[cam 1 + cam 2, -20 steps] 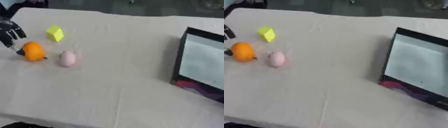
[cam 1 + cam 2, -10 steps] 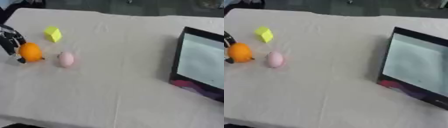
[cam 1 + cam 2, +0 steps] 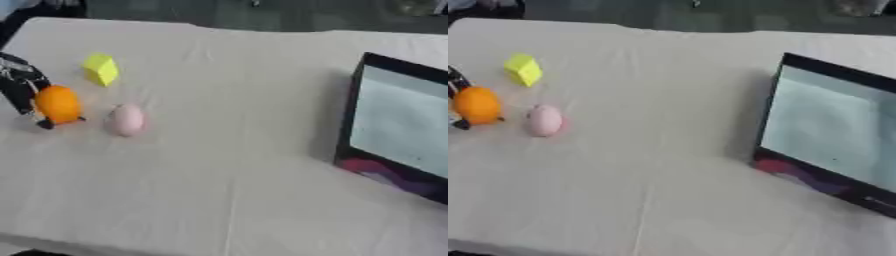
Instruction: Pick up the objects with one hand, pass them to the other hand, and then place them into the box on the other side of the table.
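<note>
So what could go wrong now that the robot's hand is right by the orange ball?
The orange ball is round, so it might roll or slip away as the left hand closes around it. The pink ball lies close beside it and could get bumped and roll off across the cloth. The box is far across the table on the other side, so the ball could be dropped during the pass; the right hand is not in view yet.

The bench (image 3: pixel 227 165) is viewed from above by both head cameras, facing its far edge. Nearly the same stretch is shared; the box (image 3: pixel 833 135) is shown further left in the right eye view.
</note>
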### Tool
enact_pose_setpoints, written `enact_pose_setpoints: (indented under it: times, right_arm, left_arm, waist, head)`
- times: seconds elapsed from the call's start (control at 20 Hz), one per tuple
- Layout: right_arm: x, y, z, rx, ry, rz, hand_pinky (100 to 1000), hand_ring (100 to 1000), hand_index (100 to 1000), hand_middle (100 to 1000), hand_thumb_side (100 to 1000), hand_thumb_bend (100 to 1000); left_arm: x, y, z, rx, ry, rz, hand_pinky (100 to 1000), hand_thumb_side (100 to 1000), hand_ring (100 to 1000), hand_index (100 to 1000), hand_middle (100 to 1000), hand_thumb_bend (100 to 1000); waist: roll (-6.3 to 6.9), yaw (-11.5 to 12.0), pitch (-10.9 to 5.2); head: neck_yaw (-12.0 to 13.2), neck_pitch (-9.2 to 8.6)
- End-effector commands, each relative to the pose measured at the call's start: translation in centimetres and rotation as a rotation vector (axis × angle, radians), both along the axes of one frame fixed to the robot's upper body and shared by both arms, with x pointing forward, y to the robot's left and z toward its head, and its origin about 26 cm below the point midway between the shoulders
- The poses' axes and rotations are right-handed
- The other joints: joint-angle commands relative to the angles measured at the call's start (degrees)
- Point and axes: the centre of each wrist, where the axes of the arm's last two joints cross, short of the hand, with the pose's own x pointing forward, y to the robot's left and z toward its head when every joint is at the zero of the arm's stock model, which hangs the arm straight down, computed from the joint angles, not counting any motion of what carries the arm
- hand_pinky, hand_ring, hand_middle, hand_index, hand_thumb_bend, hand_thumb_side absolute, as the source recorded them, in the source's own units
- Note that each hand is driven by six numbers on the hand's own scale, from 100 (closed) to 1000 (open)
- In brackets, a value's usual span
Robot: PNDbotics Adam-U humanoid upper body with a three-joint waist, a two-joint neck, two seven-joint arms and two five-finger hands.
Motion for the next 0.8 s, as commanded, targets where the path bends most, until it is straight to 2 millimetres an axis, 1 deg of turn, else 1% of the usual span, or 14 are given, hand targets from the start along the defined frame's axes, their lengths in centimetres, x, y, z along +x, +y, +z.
enact_pose_setpoints:
  times: [0.05,0.1,0.15,0.2,0.25,0.3,0.35,0.4,0.45,0.65,0.8]
  right_arm:
    - [0.02,-0.21,0.85,-0.028,-0.012,-0.002,1000,1000,1000,1000,765,100]
    - [0.02,-0.21,0.80,-0.029,-0.011,-0.003,1000,1000,1000,1000,766,100]
    - [0.01,-0.22,0.74,-0.029,-0.009,-0.004,1000,1000,1000,1000,769,100]
    - [0.01,-0.23,0.68,-0.029,-0.007,-0.006,1000,1000,1000,1000,770,100]
    - [0.02,-0.22,0.64,-0.030,-0.005,-0.006,1000,1000,1000,1000,771,100]
    - [0.03,-0.20,0.61,-0.030,-0.004,-0.006,1000,1000,1000,1000,771,100]
    - [0.03,-0.19,0.59,-0.031,-0.004,-0.005,1000,1000,1000,1000,771,100]
    - [0.04,-0.18,0.59,-0.031,-0.004,-0.005,1000,1000,1000,1000,770,100]
    - [0.04,-0.18,0.61,-0.031,-0.005,-0.005,1000,1000,1000,1000,768,100]
    - [0.05,-0.22,0.68,-0.033,-0.009,-0.005,1000,1000,1000,1000,766,100]
    - [0.07,-0.21,0.65,-0.033,-0.007,-0.004,1000,1000,1000,999,768,100]
  left_arm:
    - [-0.14,0.70,1.20,0.003,-0.063,0.026,813,153,799,771,733,616]
    - [-0.17,0.74,1.12,0.000,-0.071,0.030,810,158,791,758,721,589]
    - [-0.19,0.78,1.10,-0.002,-0.082,0.035,797,152,772,736,694,533]
    - [-0.21,0.81,1.14,0.001,-0.098,0.041,787,129,759,717,673,505]
    - [-0.22,0.80,1.14,0.006,-0.116,0.047,779,114,747,693,656,484]
    - [-0.23,0.78,1.08,0.008,-0.130,0.051,779,114,747,693,656,484]
    - [-0.26,0.84,1.03,0.015,-0.147,0.061,749,100,696,622,600,423]
    - [-0.28,0.87,0.88,0.022,-0.162,0.071,740,100,677,601,583,382]
    - [-0.31,0.93,0.71,0.024,-0.172,0.080,729,100,654,579,560,318]
    - [-0.49,1.27,0.49,0.006,-0.199,0.102,724,100,629,543,529,304]
    - [-0.60,1.38,0.73,-0.025,-0.223,0.108,719,100,610,549,520,339]
  waist:
    - [-0.55,-0.02,-2.49]
    - [-0.56,-0.01,-2.47]
    - [-0.57,0.01,-2.44]
    - [-0.57,0.03,-2.42]
    - [-0.58,0.05,-2.40]
    - [-0.58,0.06,-2.39]
    - [-0.60,0.08,-2.37]
    - [-0.62,0.07,-2.35]
    - [-0.67,0.05,-2.33]
    - [-0.79,0.04,-2.28]
    - [-0.80,0.12,-2.31]
  head:
    - [-0.15,-0.23]
    - [-0.16,-0.21]
    - [-0.12,-0.16]
    - [-0.07,-0.08]
    - [-0.07,0.00]
    - [-0.07,0.05]
    - [-0.07,0.13]
    - [-0.07,0.20]
    - [-0.08,0.26]
    - [-0.11,0.30]
    - [0.06,0.34]
